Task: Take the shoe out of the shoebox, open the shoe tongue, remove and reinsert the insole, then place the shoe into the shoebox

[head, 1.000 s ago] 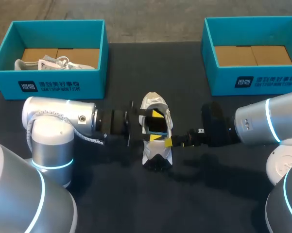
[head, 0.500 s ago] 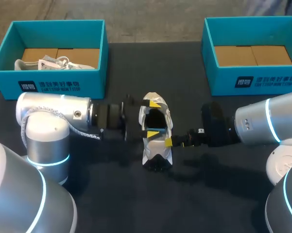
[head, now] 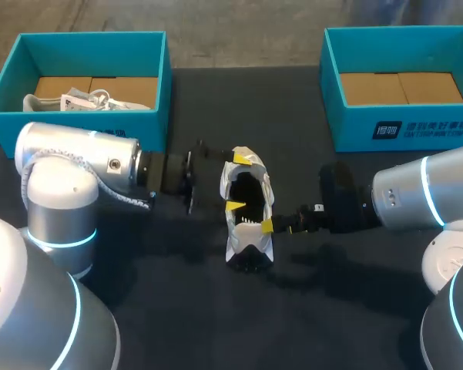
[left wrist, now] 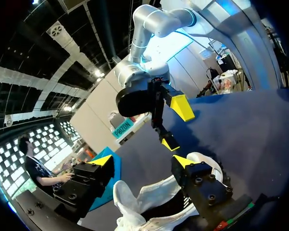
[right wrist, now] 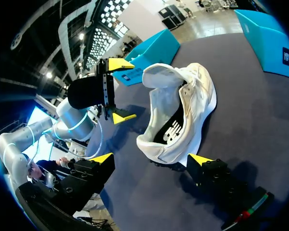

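A white shoe (head: pixel 246 231) lies mid-table, its dark opening facing up; the right wrist view shows an insole with print inside the shoe (right wrist: pixel 178 113). My left gripper (head: pixel 237 183) is open at the shoe's left side, its yellow tips spread along the opening and holding nothing. In its own view the left gripper (left wrist: pixel 142 161) hovers over the shoe (left wrist: pixel 149 202). My right gripper (head: pixel 270 227) is open wide at the shoe's right side, one tip against the upper. The near end of the shoe lies just ahead of the right gripper (right wrist: pixel 151 159).
A teal shoebox (head: pixel 77 135) at the back left holds a second white shoe (head: pixel 85 100). Another teal shoebox (head: pixel 400 131) stands at the back right with only cardboard inside. Dark cloth covers the table (head: pixel 177 308).
My left arm has drawn back to the left and its fingers have spread wider. A blue strip seen between its tips earlier no longer shows. The right arm has kept still.
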`<control>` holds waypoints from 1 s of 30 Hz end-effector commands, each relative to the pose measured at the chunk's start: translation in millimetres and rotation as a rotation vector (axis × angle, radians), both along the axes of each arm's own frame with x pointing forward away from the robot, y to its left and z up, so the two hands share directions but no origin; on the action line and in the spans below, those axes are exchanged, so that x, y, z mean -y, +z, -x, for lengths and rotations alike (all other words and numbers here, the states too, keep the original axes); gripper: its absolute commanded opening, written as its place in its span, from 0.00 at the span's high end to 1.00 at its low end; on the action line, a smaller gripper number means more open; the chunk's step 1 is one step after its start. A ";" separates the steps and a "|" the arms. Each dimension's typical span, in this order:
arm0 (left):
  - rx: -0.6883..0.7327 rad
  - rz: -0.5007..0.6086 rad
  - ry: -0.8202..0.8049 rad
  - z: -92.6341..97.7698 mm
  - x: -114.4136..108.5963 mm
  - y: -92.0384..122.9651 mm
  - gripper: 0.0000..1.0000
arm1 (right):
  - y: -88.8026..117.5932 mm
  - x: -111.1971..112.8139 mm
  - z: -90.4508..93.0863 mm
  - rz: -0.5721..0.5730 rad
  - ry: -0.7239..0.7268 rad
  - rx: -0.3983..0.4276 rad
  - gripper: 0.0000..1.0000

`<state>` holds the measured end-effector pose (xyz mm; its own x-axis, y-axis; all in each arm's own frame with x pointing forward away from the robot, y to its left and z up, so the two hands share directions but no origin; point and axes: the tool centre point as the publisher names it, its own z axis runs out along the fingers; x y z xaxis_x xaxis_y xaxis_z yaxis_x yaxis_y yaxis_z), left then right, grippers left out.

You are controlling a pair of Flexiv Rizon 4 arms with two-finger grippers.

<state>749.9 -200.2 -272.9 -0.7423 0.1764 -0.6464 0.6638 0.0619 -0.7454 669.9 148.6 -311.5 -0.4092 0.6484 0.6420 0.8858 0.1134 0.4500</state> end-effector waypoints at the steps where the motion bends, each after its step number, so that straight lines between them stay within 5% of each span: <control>1: 0.002 -0.011 -0.017 0.8 -3.0 5.5 0.38 | -0.4 -4.2 0.3 0.008 -0.006 0.000 0.00; 4: 0.002 -0.042 -0.077 1.2 -5.8 9.7 0.75 | -0.4 -4.2 0.3 0.008 -0.006 0.000 0.00; 5: 0.006 -0.054 -0.107 1.5 -7.4 10.9 1.00 | -0.4 -4.2 0.3 0.008 -0.006 0.000 0.00; 17: 0.087 -0.272 -0.398 2.9 -20.4 27.4 1.00 | -0.4 -4.2 0.3 0.008 -0.006 0.000 0.00; 30: 0.111 -0.474 -0.644 18.8 -14.9 21.0 1.00 | -0.4 -4.2 0.3 0.008 -0.006 0.000 0.00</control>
